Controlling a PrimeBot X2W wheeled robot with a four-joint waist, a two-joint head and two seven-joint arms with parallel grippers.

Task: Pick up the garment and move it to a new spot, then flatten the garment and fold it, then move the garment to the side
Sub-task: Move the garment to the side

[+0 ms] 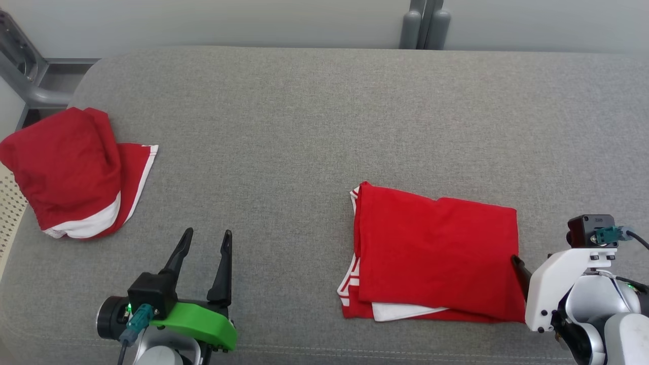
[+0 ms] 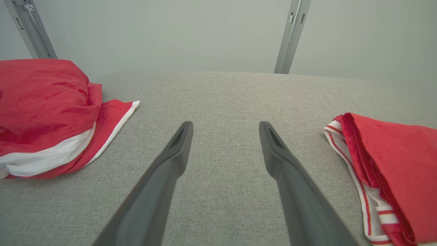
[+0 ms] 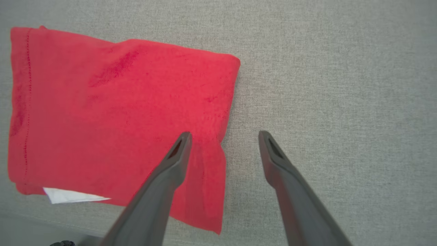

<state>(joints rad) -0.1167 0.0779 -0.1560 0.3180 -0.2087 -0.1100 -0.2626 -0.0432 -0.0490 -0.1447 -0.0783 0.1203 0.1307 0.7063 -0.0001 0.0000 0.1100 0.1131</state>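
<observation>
Crumpled red garment (image 1: pixel 71 172) at 9 o'clock, its edge cut off. Left tool (image 1: pixel 205 243) at 7 o'clock, spread wide, empty. Folded red garment (image 1: pixel 436 253) at 4 o'clock on the grey surface (image 1: pixel 324 126). Right tool (image 3: pixel 225 136) is wide, one finger over the garment's edge; contact unclear.

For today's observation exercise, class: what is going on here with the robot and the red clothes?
A two-armed robot is working on clothes on a grey padded surface. A folded red garment lies towards its right. The right gripper is open at that garment's right edge, holding nothing. The left gripper is open over bare surface. A crumpled red and white garment lies at the far left.
</observation>
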